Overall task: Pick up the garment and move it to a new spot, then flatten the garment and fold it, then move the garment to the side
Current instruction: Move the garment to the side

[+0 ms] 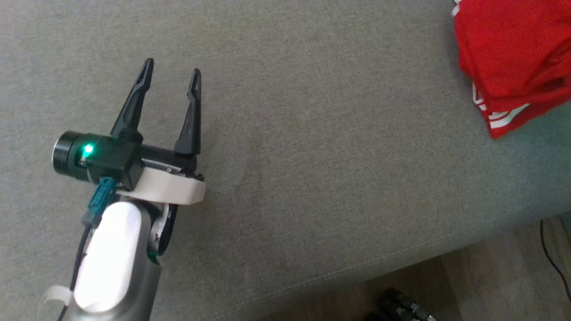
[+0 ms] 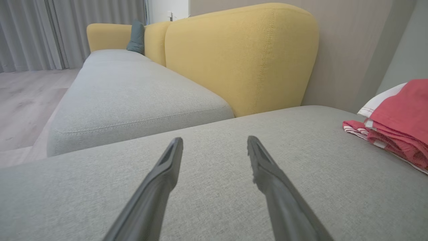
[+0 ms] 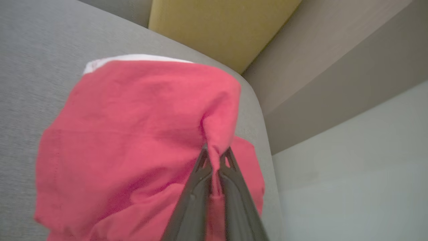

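The garment [image 1: 513, 53] is red cloth with white stripes, bunched at the far right of the grey sofa seat [image 1: 312, 133]. In the right wrist view the garment [image 3: 133, 134] hangs in a red fold, and my right gripper [image 3: 216, 154] is shut on a pinch of it. My left gripper [image 1: 171, 76] hovers over bare cushion at the left, fingers spread open with nothing between them. From the left wrist view, the left gripper [image 2: 214, 144] points across the seat, and the garment [image 2: 398, 124] lies off to the right.
Yellow backrests [image 2: 240, 57] line the far side of the sofa, with a grey-green cushion [image 2: 136, 36] far back. The seat's front edge drops to wooden floor [image 1: 468, 276], where a black cable [image 1: 553, 258] runs. A wall [image 3: 351, 167] stands close beside the sofa's end.
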Controlling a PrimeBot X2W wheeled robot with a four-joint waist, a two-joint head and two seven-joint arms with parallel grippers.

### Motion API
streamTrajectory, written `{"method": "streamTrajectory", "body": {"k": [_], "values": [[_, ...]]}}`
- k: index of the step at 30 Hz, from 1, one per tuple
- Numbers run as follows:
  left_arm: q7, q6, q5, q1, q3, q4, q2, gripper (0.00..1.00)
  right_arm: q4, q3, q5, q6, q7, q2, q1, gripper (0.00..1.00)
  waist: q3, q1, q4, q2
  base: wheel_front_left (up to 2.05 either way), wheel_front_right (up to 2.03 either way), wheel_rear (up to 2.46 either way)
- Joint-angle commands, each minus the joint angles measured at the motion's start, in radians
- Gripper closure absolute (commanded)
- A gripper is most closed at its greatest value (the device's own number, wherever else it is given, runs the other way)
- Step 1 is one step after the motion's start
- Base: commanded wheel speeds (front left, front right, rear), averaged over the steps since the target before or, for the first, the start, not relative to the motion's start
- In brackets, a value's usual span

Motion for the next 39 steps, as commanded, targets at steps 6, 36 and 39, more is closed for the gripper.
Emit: {"method": "streamTrajectory", "body": {"k": [6,36,39], "values": [[-0.005,-0.014,0.013,-0.068,0.012,-0.047,0.024,0.00,-0.034,-0.104,-0.077,-0.001,0.035,-0.021,-0.013,1.00,0.058,-0.0001,-0.022,0.0000,0.00,0.00,0.00],[-0.005,0.000,-0.023,-0.076,0.010,-0.002,0.018,0.00,-0.111,-0.543,-0.351,-0.001,-0.178,0.380,0.160,0.00,0.029,-0.0001,0.040,0.0000,0.00,0.00,0.00],[-0.005,0.012,-0.033,-0.034,0.024,0.005,0.014,0.00,-0.201,-0.518,-0.325,-0.001,-0.183,0.434,0.234,0.00,-0.021,-0.0001,0.052,0.0000,0.00,0.00,0.00]]}}
